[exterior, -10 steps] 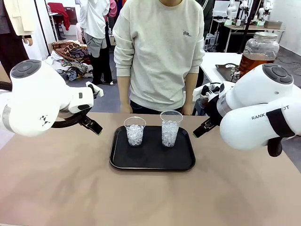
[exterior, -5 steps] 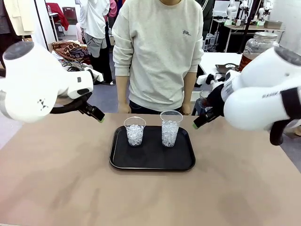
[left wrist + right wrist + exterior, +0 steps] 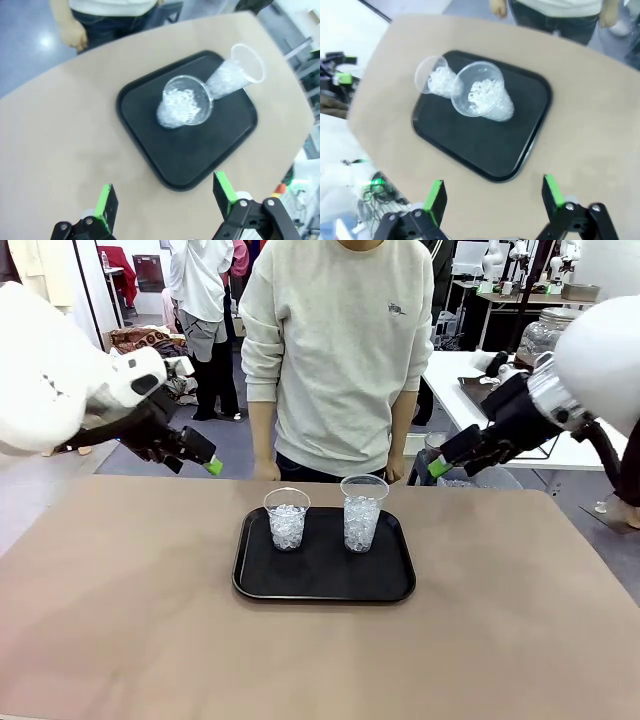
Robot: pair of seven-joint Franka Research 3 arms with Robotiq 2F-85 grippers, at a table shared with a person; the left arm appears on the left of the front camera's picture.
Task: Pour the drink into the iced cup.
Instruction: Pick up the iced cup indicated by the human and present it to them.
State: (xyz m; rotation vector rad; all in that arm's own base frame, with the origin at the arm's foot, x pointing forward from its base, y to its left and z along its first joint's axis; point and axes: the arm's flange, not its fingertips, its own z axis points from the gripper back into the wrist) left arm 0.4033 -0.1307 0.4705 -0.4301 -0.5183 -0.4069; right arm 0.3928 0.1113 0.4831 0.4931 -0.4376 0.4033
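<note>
The iced cup [image 3: 287, 518] and a second cup [image 3: 363, 512] stand upright on the black tray [image 3: 325, 588]. Left gripper [image 3: 208, 464] at ten o'clock and right gripper [image 3: 437, 466] at two o'clock hang with fingers spread, empty — likely leaving the person [image 3: 335, 360] room.

Iced cups: two, left cup [image 3: 287, 519] and right cup [image 3: 363, 512]; black tray [image 3: 323, 582]: one; person [image 3: 340, 350]: one; table [image 3: 150, 620]: one.
</note>
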